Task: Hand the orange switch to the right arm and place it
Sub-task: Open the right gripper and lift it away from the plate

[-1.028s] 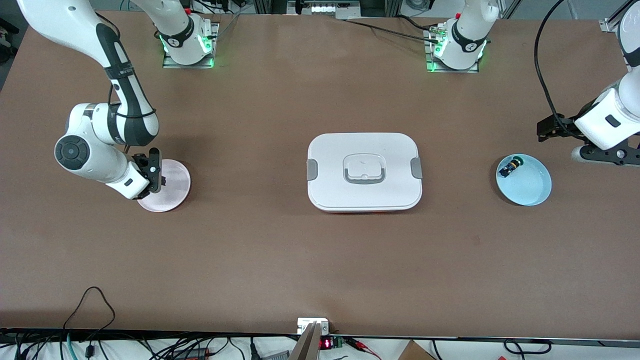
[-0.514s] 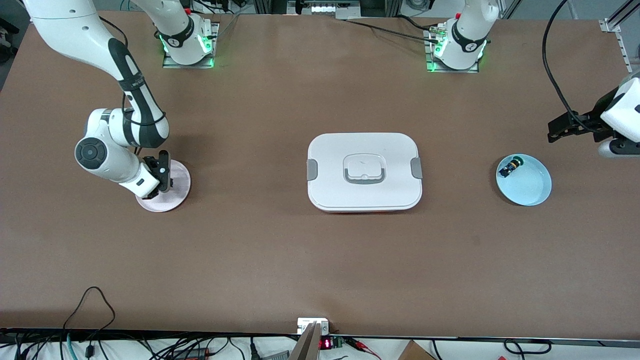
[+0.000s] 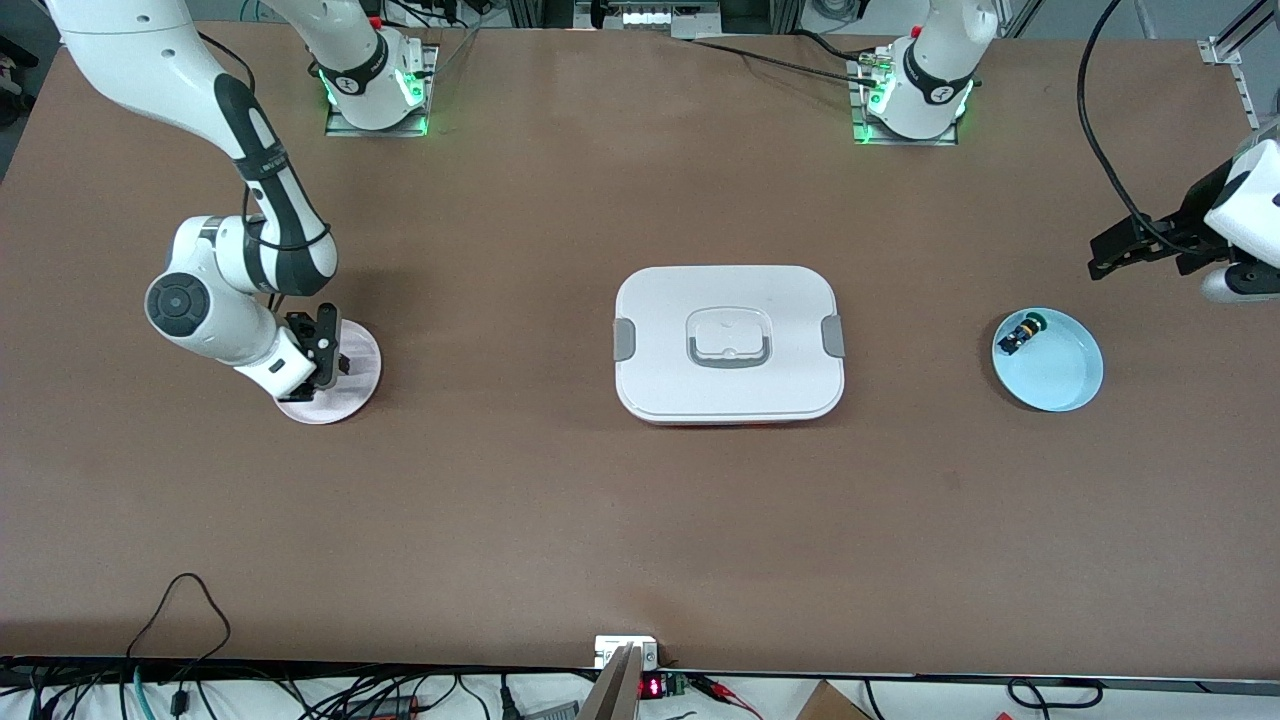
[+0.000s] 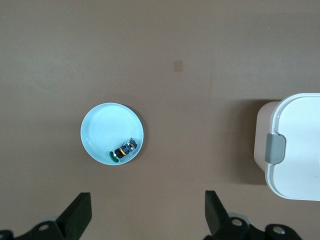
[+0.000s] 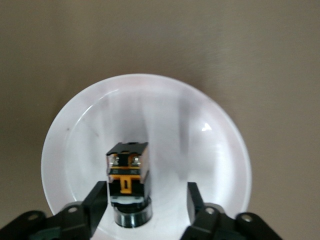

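The orange switch (image 5: 127,172), black with an orange block, lies on the pink plate (image 5: 200,145) in the right wrist view. My right gripper (image 5: 146,200) is open, with a finger on each side of the switch; one finger is close against it and there is a gap at the other. In the front view the right gripper (image 3: 325,350) is low over the pink plate (image 3: 352,385), and the switch is hidden there. My left gripper (image 3: 1135,245) is open and empty, up over the table at the left arm's end; its fingers also show wide apart in the left wrist view (image 4: 147,215).
A light blue plate (image 3: 1065,385) at the left arm's end holds a small black switch with a green cap (image 3: 1021,332); both show in the left wrist view, plate (image 4: 100,130) and switch (image 4: 123,150). A white lidded box (image 3: 728,290) sits mid-table.
The right arm shifted toward the table's middle over the pink plate, then lowered as its gripper opened. The left gripper stayed about where it was, up near its end of the table.
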Controlling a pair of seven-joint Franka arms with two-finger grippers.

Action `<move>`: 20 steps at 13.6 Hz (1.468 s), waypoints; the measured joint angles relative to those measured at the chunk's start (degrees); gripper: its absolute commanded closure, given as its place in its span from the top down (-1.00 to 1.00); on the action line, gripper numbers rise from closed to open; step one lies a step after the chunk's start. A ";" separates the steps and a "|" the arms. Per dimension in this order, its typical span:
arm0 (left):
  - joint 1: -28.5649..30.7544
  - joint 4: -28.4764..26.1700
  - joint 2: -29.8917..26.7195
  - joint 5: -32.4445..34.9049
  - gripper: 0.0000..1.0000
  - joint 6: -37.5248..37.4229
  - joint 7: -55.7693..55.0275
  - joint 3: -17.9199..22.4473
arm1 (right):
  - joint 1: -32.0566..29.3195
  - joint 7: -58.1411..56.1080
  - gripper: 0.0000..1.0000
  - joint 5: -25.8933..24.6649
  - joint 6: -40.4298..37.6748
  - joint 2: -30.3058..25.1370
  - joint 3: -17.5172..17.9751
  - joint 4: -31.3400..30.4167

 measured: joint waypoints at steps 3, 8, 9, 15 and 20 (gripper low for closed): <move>0.15 0.00 0.00 0.00 1.00 0.12 -0.02 0.00 | 0.04 5.57 1.00 4.72 -9.93 -3.02 0.14 6.62; 0.17 0.00 -0.07 0.00 1.00 0.43 -0.37 0.00 | 0.03 23.66 1.00 8.86 -24.78 -6.49 0.14 18.51; 0.18 0.01 -0.11 0.00 1.00 0.48 -0.41 0.01 | 0.05 29.14 1.00 9.29 -25.94 -7.14 0.16 19.39; 0.36 0.05 -0.45 0.00 1.00 0.56 -0.42 0.04 | 0.88 67.00 1.00 15.05 -36.70 -10.90 0.41 22.10; 0.42 0.05 -0.56 0.00 1.00 0.56 -0.42 0.09 | 0.97 86.22 1.00 9.48 -54.33 -12.66 0.41 31.21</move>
